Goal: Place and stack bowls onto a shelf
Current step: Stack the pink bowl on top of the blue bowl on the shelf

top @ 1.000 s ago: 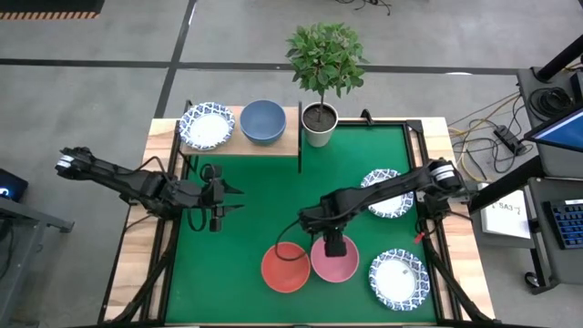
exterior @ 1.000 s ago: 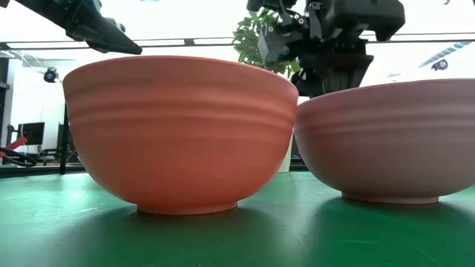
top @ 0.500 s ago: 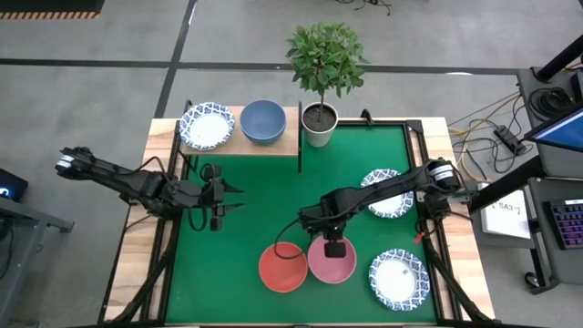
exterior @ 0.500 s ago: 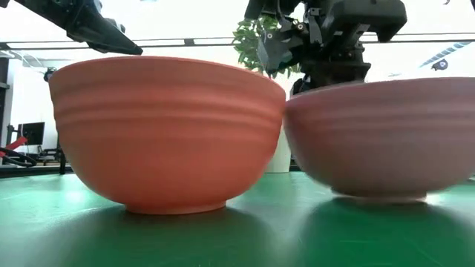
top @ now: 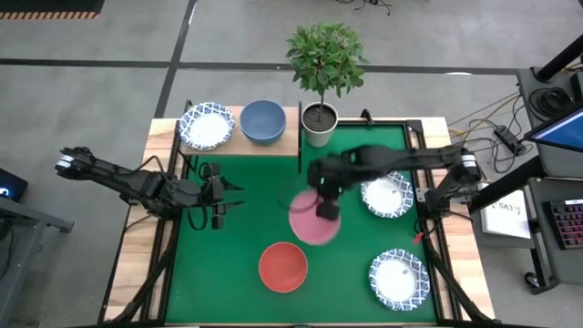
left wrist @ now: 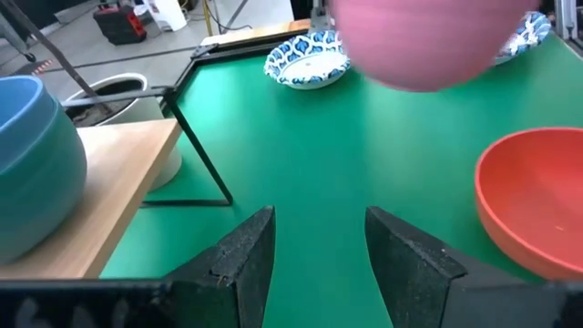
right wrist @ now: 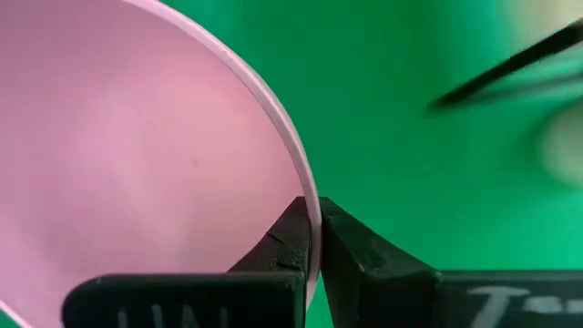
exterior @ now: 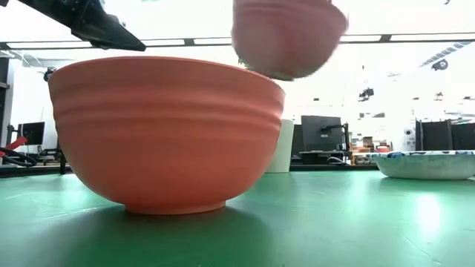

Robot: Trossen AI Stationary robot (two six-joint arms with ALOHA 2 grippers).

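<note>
My right gripper (top: 326, 210) is shut on the pink bowl (top: 312, 225), which hangs in the air above the middle of the green mat (top: 255, 228). The red bowl (top: 283, 267) rests on its base on the mat, nearer the front edge. On the wooden shelf (top: 284, 137) at the far left stand a white blue-patterned bowl (top: 207, 126) and the blue bowl (top: 262, 120). Two more patterned bowls (top: 387, 194) (top: 399, 278) sit on the mat's right side. My left gripper (top: 219, 197) waits open over the mat's left part. My right gripper pinches the pink bowl's rim (right wrist: 305, 202), one finger inside the bowl and one outside against its wall. The bowl is lifted clear of the mat (exterior: 289, 33) and hangs tilted beside and below the fingers.
A white pot with a leafy plant (top: 320, 123) stands just right of the shelf, at the mat's far edge. The shelf's thin black frame (left wrist: 196, 155) runs down to the mat. Bare mat lies between the shelf and the red bowl.
My right gripper has taken hold of the pink bowl's rim, lifted the bowl clear of the mat beside the red bowl, and carried it up and toward the far edge. The red bowl was nudged slightly toward the table's left.
</note>
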